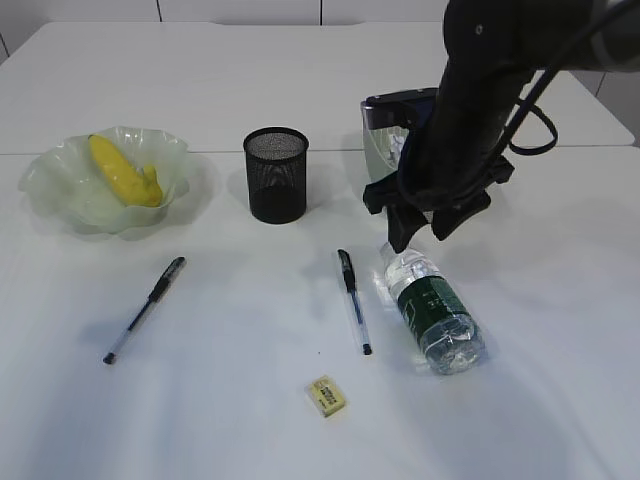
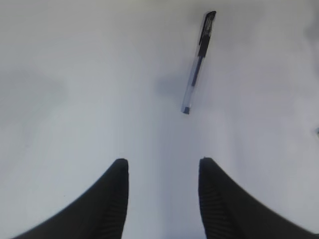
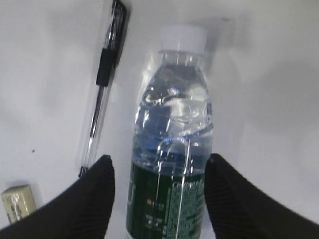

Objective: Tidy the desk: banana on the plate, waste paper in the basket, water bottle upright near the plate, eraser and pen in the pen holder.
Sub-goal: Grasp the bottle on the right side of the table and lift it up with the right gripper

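Right gripper hangs with its jaws spread wide, both black fingers still above the bottle, which lies on its side below them. No contact between pads and plastic can be made out. In the exterior view this gripper sits over the bottle's cap end, near the middle of the desk and a little toward the right edge. The bottle points its white cap toward the far edge and its base toward the near right corner. Its label is dark green with pale print, too blurred to read.

One pen lies just beside the bottle on its left, apart from it. The eraser sits near the near edge, below that pen; it carries dark print that cannot be read either. A second pen lies well apart, toward the left edge.

Left gripper is also open, its fingers hovering over bare desk with a pen well ahead of them.

The banana rests on the plate near the far left corner. The pen holder, black mesh, stands upright between plate and basket, which is partly hidden behind the right arm.
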Controlling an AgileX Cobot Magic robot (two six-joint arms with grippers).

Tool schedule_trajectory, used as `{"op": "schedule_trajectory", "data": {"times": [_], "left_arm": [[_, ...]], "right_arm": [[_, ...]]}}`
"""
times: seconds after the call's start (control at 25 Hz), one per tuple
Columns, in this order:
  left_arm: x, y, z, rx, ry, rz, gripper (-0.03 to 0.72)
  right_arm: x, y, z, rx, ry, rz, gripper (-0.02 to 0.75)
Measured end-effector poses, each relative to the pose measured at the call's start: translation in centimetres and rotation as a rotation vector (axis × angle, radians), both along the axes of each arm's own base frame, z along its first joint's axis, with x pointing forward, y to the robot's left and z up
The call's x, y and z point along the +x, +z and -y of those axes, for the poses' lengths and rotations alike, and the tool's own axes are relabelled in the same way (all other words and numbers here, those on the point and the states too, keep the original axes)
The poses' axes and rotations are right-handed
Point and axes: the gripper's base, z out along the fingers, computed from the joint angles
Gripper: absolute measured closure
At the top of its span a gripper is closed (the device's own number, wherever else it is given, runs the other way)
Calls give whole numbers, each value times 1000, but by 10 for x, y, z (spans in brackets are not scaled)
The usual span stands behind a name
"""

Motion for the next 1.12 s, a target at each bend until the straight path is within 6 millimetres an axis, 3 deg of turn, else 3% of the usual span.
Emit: {"op": "schedule_trajectory", "data": {"times": [0.36, 0.72, 1.12], "left_arm": [[0, 0, 0, -2, 0, 0, 359], [0, 0, 0, -2, 0, 0, 359], [1, 0, 0, -3, 1, 7, 360]], "right_arm": [[31, -19, -12, -12, -5, -24, 203], [36, -43, -15, -30, -9, -75, 197], [39, -56, -16, -38, -15, -102, 195]]}}
